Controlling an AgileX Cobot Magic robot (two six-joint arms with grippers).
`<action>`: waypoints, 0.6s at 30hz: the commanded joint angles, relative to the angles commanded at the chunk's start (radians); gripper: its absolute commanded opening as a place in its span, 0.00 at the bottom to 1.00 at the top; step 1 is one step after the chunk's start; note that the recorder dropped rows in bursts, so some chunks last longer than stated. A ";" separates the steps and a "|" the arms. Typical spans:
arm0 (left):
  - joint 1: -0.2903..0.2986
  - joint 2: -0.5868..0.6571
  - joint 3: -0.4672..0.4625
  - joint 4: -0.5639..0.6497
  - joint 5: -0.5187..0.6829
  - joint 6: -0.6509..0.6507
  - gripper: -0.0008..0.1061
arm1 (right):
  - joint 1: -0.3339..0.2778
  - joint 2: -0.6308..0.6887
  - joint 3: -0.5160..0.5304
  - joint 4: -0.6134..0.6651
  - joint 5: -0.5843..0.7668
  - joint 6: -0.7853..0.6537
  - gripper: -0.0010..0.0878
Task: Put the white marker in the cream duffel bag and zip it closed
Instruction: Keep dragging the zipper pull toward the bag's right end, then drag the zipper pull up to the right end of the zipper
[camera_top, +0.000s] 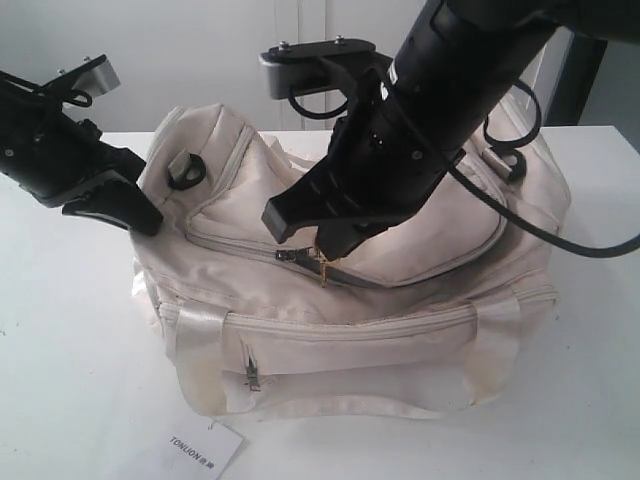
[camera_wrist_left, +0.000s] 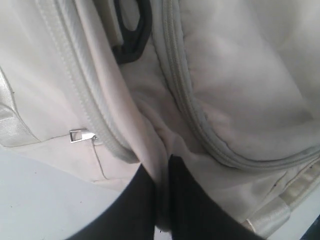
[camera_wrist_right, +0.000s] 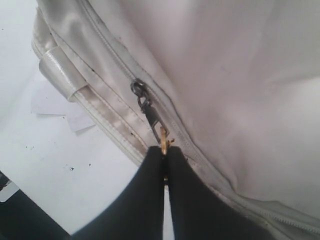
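White tabletop (camera_top: 60, 350) carries the cream duffel bag (camera_top: 400, 350), with a paper tag (camera_top: 205, 452) just off its front corner. Left fingers (camera_wrist_left: 137, 210) pinch a fold of fabric at the bag's end (near a black ring (camera_wrist_left: 127, 54)). Right fingers (camera_wrist_right: 140, 205) clamp the gold zipper pull (camera_wrist_right: 163, 136) midway along the bag's top.

There are one bag (camera_top: 400, 340), one worktop (camera_top: 60, 380), two claws, namely the left claw (camera_top: 148, 224) and the right claw (camera_top: 325, 242), three zip pulls, namely the gold pull (camera_top: 323, 265), the pocket pull (camera_top: 252, 375) and the silver pull, two straps (camera_top: 198, 350) (camera_top: 497, 340), two black rings (camera_top: 185, 170) plainly seen, and one paper tag (camera_top: 205, 450).
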 joint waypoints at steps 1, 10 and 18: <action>0.000 0.000 0.000 0.000 0.000 0.000 0.01 | 0.000 0.000 0.000 -0.004 0.009 0.000 0.01; 0.000 0.000 0.000 0.069 0.000 0.000 0.01 | 0.000 0.000 0.000 -0.071 0.079 0.000 0.01; 0.000 0.000 0.000 0.069 -0.005 0.000 0.01 | 0.000 0.000 0.000 -0.139 0.079 0.000 0.01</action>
